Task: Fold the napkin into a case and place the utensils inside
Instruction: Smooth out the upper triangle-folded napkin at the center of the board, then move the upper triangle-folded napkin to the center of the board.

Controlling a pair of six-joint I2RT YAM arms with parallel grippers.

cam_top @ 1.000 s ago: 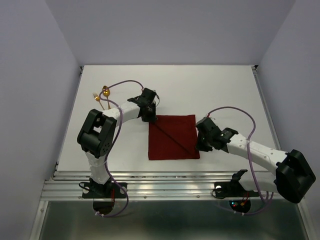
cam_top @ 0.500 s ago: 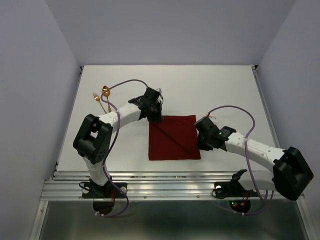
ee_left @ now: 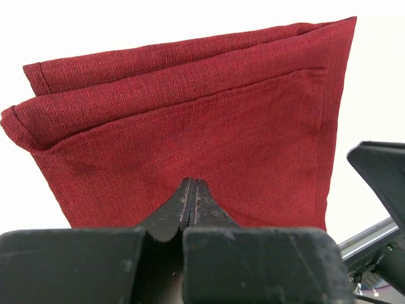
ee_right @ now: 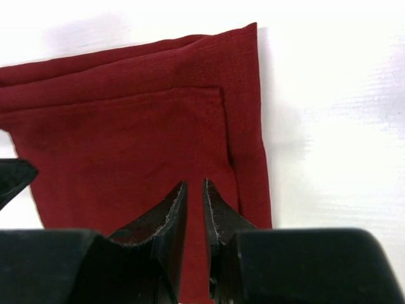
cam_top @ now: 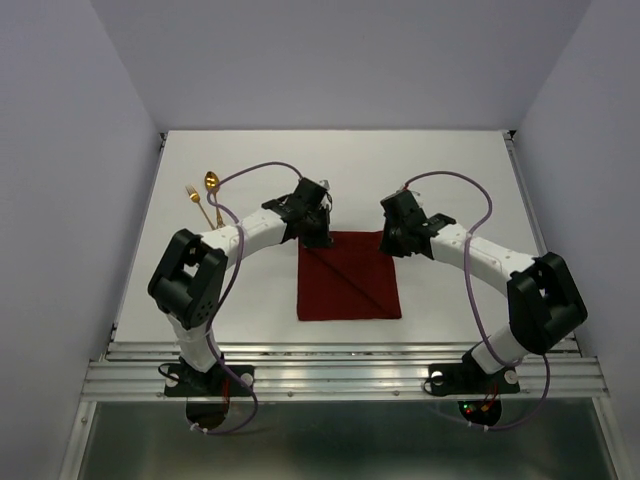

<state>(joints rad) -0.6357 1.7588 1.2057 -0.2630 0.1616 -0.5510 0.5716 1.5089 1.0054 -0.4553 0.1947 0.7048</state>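
No writing, label, brand, number or sign can be read in any view, whether on the napkin (cam_top: 347,280), the table (cam_top: 440,170), the left arm (cam_top: 245,232) or the right arm (cam_top: 480,257).

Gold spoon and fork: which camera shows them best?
Top external: the small shiny gold spoon and gold fork lie side by side, far left on the white table. Neither wrist view shows them.

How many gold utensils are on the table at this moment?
2. A gold spoon and a gold fork lie side by side at the table's far left, apart from the napkin. The left arm may hide their handle ends.
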